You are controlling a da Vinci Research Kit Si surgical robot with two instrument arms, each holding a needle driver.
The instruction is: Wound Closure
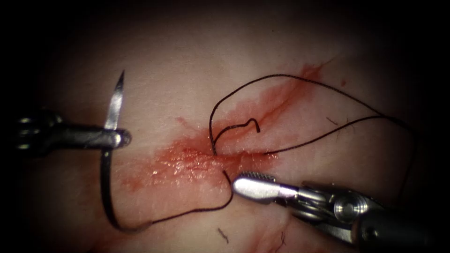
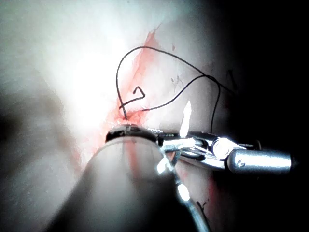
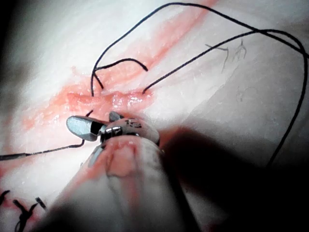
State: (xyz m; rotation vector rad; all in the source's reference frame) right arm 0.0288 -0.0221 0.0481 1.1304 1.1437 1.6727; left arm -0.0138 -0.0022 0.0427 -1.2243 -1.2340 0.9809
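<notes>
My left tool (image 1: 123,138) comes in from the left, jaws shut on the curved needle (image 1: 106,180) about a third of the way back from its tip. The needle is free of the tissue, left of the cut (image 1: 197,159), tip pointing up. In the left wrist view the needle (image 2: 186,116) stands up from that tool (image 2: 186,143). Thread (image 1: 197,212) runs from the needle's tail rightward and into the tissue at the cut. It then loops wide to the right (image 1: 281,76). My right tool (image 1: 236,185) lies below the cut with open jaws (image 3: 91,124) holding nothing; the thread passes by their tips.
Red fluid (image 1: 164,168) stains the tissue along the cut and up to the right. A short thread tail (image 1: 255,122) curls above the cut. Small cut ends of thread lie near the lower edge (image 1: 222,234) and at the right (image 1: 333,121).
</notes>
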